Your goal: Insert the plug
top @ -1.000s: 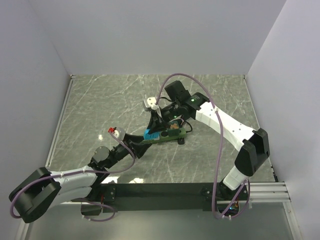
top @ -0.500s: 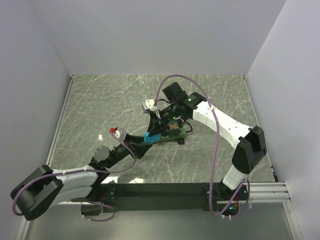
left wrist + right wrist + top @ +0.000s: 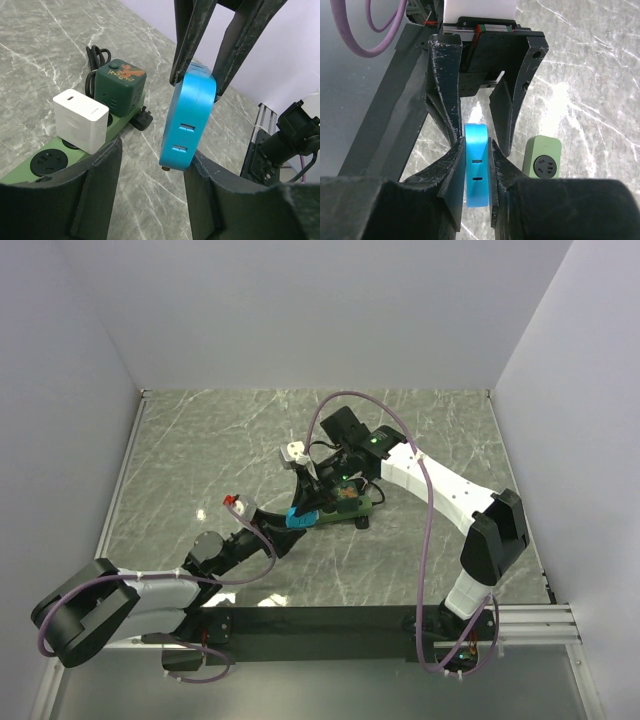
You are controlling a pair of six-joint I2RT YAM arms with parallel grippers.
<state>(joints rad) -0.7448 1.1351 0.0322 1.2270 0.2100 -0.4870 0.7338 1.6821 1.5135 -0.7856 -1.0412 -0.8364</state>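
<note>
The blue plug [image 3: 300, 517] hangs well above the table at the left end of the green power strip [image 3: 348, 506]. My right gripper [image 3: 476, 143] is shut on the plug [image 3: 477, 172], pinching its flat sides from above. In the left wrist view the plug [image 3: 189, 120] shows two slots and a small pin at its lower end. My left gripper [image 3: 155, 155] is open around its lower part: the right finger [image 3: 210, 185] touches the plug, while the left finger [image 3: 100, 180] stands apart. The strip [image 3: 25, 170] carries a white charger [image 3: 80, 120] and a dark green cube [image 3: 120, 85].
The strip's free socket [image 3: 544, 167] shows beside the plug in the right wrist view. A black cable [image 3: 97, 52] coils behind the green cube. The left arm's body [image 3: 475, 55] stands to the left of the plug. White walls enclose the marble table [image 3: 200, 440].
My left arm has reached forward until its fingers flank the plug, and its jaws have narrowed a little. The right arm has shifted the plug slightly left.
</note>
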